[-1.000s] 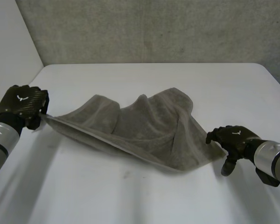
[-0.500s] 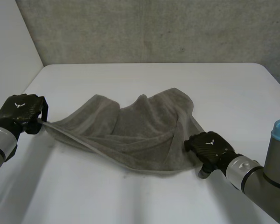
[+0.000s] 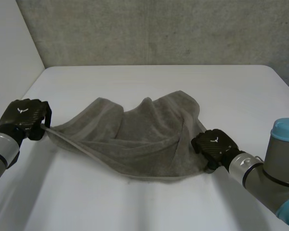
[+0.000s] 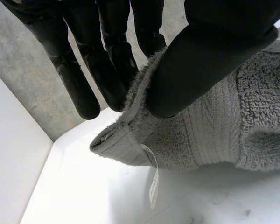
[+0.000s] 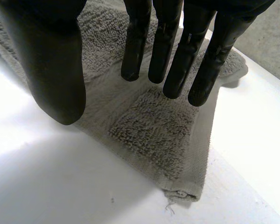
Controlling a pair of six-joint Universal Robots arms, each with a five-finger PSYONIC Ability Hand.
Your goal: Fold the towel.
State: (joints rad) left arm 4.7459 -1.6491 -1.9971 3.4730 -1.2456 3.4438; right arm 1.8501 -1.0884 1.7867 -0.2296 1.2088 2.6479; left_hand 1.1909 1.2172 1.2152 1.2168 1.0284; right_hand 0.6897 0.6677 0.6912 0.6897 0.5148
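On the white table (image 3: 241, 91), the grey towel (image 3: 149, 134) lies rumpled near the middle. A ridge is raised across its far part, and its long near edge runs in a line between the two hands.

Left hand (image 3: 23, 117) — at the towel's left corner. In the left wrist view the thumb (image 4: 210, 56) presses the cloth against the fingers (image 4: 107, 70), so this hand is clamped on that corner. The corner is held clear of the table, and the towel's edge slopes down from it. A white label (image 4: 153, 179) hangs from the hem just beside the pinch.

Right hand (image 3: 214, 146) — at the towel's right near corner, over the cloth. In the right wrist view its fingers are straight and stand apart from its thumb, with nothing clamped between them. The fingertips (image 5: 170, 88) are above the towel's pile; whether they touch it cannot be told. The corner hem (image 5: 179, 192) lies flat on the table beyond the fingertips, with a loose thread at its tip.

Behind the towel, a grey wall (image 3: 159, 29) runs along the table's far edge.
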